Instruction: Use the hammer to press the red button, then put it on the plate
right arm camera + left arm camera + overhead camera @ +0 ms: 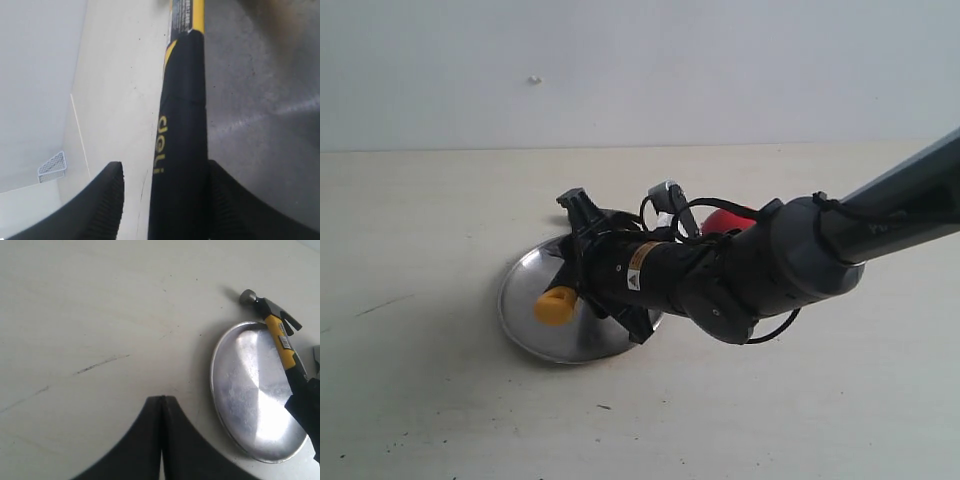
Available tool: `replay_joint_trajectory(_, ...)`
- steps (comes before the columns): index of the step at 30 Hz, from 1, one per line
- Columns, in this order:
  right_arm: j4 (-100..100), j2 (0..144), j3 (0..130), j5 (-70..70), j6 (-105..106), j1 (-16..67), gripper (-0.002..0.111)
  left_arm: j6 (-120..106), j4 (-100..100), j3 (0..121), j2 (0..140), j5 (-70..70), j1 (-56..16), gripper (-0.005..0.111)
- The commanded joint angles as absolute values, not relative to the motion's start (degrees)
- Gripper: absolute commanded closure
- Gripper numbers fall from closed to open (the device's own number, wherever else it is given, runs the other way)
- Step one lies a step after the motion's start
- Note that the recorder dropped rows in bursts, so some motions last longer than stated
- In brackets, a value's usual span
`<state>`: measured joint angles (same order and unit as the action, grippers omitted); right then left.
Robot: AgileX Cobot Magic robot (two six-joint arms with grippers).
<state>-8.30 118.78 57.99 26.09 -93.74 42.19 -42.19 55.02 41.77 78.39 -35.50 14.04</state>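
Observation:
The hammer [557, 304] lies across the silver plate [525, 315], its yellow end towards the near rim and its dark head [248, 296] past the far rim. My right gripper [603, 272] straddles the black handle [182, 125] with its jaws open: one finger [107, 195] stands clear of the handle, the other rests against it. The red button [724, 218] shows only as a sliver behind the right arm. Off to the side of the plate [245, 390], my left gripper [161, 399] hangs over the bare table, shut on nothing.
The right arm [800, 260] reaches in from the right across the middle, with cables looping over its wrist. A pale wall closes the back of the light table [420, 220].

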Motion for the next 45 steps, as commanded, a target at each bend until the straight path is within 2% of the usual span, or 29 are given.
replay_joint_trajectory(1,-9.02,117.01,58.63,25.39,-93.55,42.00,0.057,-42.57,55.85,41.56,77.94,-35.35,14.29,0.107)
replay_joint_trajectory(6,-9.15,114.78,58.63,20.51,-93.55,42.00,0.054,-42.82,56.29,41.56,77.94,-35.35,14.29,0.107)
replay_joint_trajectory(32,-14.73,107.97,58.63,-0.71,-92.64,42.00,0.054,-44.78,58.80,41.56,77.94,-36.11,14.29,0.107)
replay_joint_trajectory(45,-15.56,107.51,58.63,-3.36,-89.92,42.00,0.054,-44.78,59.02,41.56,77.94,-36.42,14.29,0.107)
